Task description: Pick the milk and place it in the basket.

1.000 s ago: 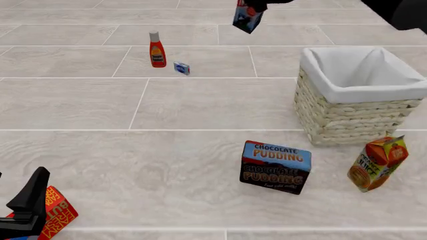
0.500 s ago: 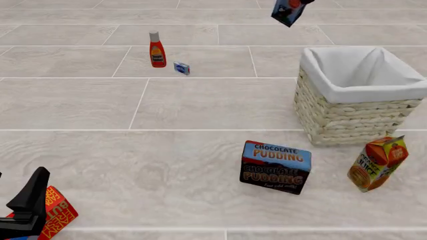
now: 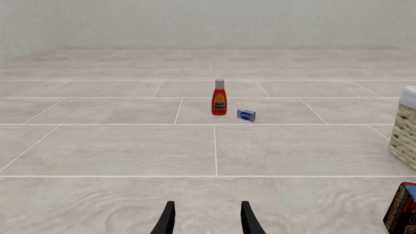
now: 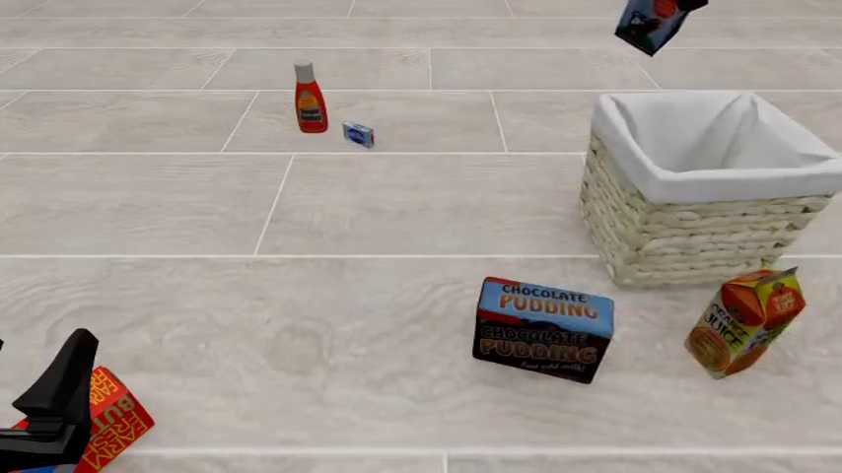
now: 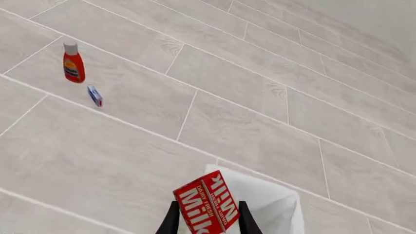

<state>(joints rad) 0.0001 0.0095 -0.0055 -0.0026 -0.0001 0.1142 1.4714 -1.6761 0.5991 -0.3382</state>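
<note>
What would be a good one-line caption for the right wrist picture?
Right gripper carries the red milk carton above the basket's white lining.

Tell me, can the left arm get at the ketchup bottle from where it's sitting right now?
Probably yes. In its wrist view the left gripper is open and faces the ketchup bottle across bare floor, with only a small blue box beside it. The bottle stands far off, though, so reach is uncertain.

— What is recorded of the left gripper [image 3: 208, 220]?
— Two slim black fingers [image 3: 166, 222], tapered and matte, unmarked.

— And of the right gripper [image 5: 204, 217]?
— Two matching black fingers [image 5: 171, 220], narrow and plain; no cables or screws are discernible.
</note>
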